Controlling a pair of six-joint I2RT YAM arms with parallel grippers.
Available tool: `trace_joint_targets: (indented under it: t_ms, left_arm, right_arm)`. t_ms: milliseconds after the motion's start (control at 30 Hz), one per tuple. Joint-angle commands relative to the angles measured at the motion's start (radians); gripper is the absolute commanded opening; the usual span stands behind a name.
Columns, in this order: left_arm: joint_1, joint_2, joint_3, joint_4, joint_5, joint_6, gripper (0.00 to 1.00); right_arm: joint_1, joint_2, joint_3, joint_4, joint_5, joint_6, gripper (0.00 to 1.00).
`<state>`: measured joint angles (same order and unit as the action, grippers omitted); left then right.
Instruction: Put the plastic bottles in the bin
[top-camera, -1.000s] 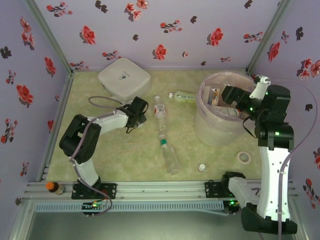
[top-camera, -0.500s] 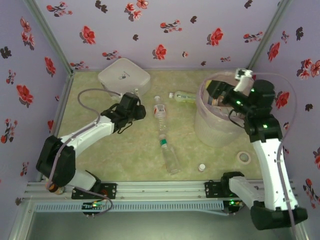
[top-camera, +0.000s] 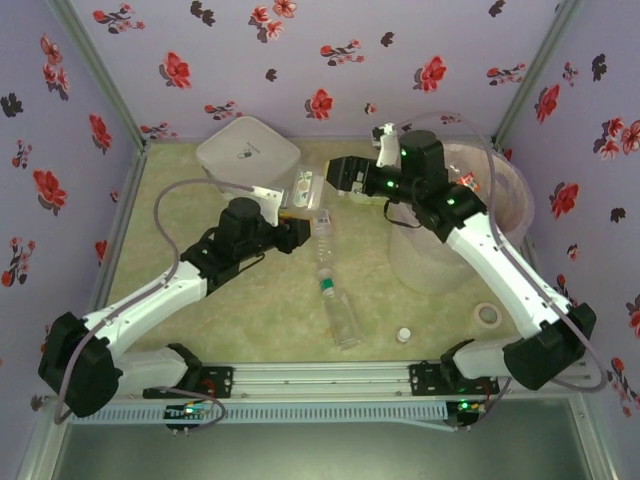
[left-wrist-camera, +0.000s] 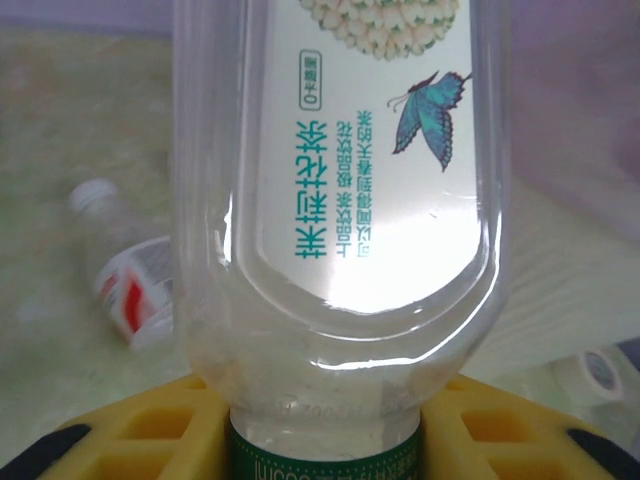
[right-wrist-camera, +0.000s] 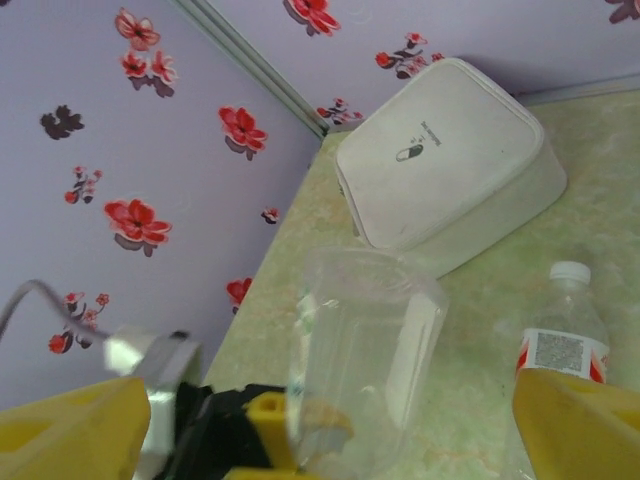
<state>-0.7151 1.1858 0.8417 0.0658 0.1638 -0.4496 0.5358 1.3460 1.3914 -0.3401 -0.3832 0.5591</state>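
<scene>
My left gripper (top-camera: 296, 212) (left-wrist-camera: 325, 425) is shut on the green-capped neck of a clear plastic bottle (top-camera: 303, 188) (left-wrist-camera: 340, 200) (right-wrist-camera: 365, 360) with a white butterfly label, held up off the table. My right gripper (top-camera: 335, 173) (right-wrist-camera: 325, 435) is open just right of it, with its yellow fingers (right-wrist-camera: 70, 430) wide apart on either side of the bottle in the right wrist view. A red-labelled bottle (top-camera: 321, 225) (left-wrist-camera: 125, 280) (right-wrist-camera: 562, 345) and a green-capped bottle (top-camera: 338, 310) lie on the table. The bin (top-camera: 440, 255), lined in pale pink, stands at the right behind the right arm.
A white lidded box (top-camera: 248, 152) (right-wrist-camera: 445, 150) sits at the back left, close behind the held bottle. A loose white cap (top-camera: 404, 335) and a tape ring (top-camera: 488, 315) lie near the front right. Flowered walls enclose the table.
The right arm has swung left from over the bin to the table's middle. The left arm has stretched forward and right, and the held bottle now shows between the two grippers.
</scene>
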Motion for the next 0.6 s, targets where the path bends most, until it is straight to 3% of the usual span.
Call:
trace_joint_targets:
  t_ms: [0,267,567]
  left_arm:
    - [-0.013,-0.037,-0.01,0.099,0.055,0.07,0.0]
    - [-0.031,-0.036,-0.02,0.149,0.093,0.091,0.0]
    - [-0.031,-0.026,-0.032,0.154,0.092,0.089,0.0]
  right_arm:
    - [0.007,0.047,0.036,0.011,0.006,0.011,0.97]
    - [0.03,0.14,0.071,0.041,-0.114,0.019,0.97]
    - [0.028,0.11,0.037,0.078,-0.116,0.0,0.66]
